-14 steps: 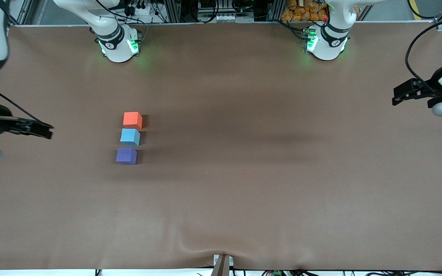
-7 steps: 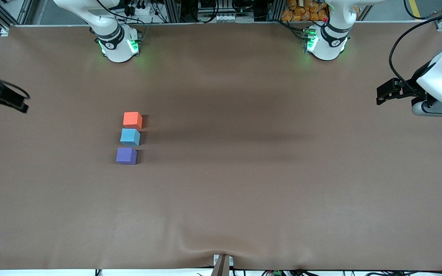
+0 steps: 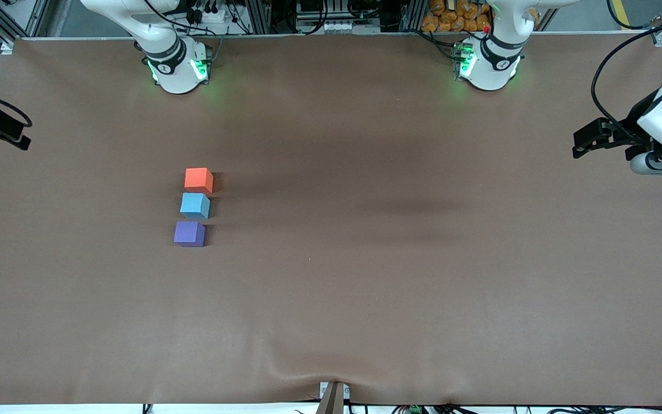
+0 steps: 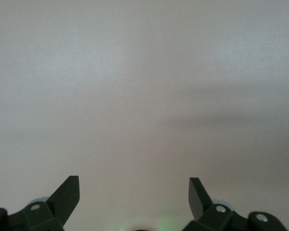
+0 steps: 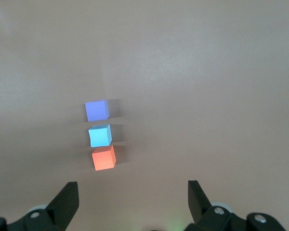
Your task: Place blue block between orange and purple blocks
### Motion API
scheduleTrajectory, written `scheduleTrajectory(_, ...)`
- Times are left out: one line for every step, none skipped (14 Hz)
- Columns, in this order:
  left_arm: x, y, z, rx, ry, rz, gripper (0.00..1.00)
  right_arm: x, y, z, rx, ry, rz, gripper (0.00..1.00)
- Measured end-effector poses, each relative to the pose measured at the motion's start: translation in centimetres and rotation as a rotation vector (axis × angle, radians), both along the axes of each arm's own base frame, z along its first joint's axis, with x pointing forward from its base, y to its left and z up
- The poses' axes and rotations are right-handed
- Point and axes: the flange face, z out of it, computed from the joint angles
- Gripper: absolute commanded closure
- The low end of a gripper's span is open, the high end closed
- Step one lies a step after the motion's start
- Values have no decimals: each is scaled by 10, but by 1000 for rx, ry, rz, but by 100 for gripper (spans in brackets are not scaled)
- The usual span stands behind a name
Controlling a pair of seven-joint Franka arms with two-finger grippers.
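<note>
**A:** Where is the blue block?

**B:** The blue block (image 3: 195, 205) sits on the brown table (image 3: 365, 287) in a short row of three, toward the right arm's end. The orange block (image 3: 199, 179) is just beside it, farther from the front camera, and the purple block (image 3: 189, 234) is just beside it, nearer to that camera. Narrow gaps show between the cubes in the right wrist view, where the blue block (image 5: 99, 135) lies between the purple block (image 5: 97, 110) and the orange block (image 5: 103, 158). It is turned a little out of square with the other two.

**A:** Have the blocks moved over the last second?

**B:** No. All three stand where they stood a second ago and half a second ago.

**A:** And the grippers?

**B:** The right gripper (image 5: 133, 192) is over the right arm's end of the table, well apart from the blocks. Its fingers are spread wide and hold nothing. A second ago it was closer to the cubes; since then it has pulled back toward the table's edge, and in the last half second it has shifted only slightly.

**A:** The left one?

**B:** The left gripper (image 3: 581, 144) hangs over the left arm's end of the table. In its wrist view the left gripper (image 4: 134, 192) has its fingers wide apart and empty, over bare table. It has drifted a little since half a second ago, back toward the edge.
</note>
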Motion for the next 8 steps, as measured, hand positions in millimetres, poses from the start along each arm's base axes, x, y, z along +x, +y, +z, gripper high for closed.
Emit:
scheduleTrajectory(0,2,4,0,-8,4,0,-1,0,-1,1,2,11,0)
scheduleTrajectory(0,4,6,-1,-14,7,0,-2,0,0,1,2,15,0)
scheduleTrajectory(-1,5,8,-1,-18,9,0,-4,0,0,1,-1,18,0)
scheduleTrajectory(-1,7,10,-1,-20,12,0,-8,0,-1,2,-11,20,0)
scheduleTrajectory(-1,8,10,-1,-20,14,0,-12,-1,-2,2,-24,23,0)
scheduleTrajectory(-1,8,10,-1,-20,15,0,-18,-1,-4,3,-36,25,0)
scheduleTrajectory(-1,8,10,-1,-20,15,0,-24,-1,-5,3,-45,26,0)
scheduleTrajectory(-1,8,10,-1,-20,15,0,-28,-1,-4,4,-52,28,0)
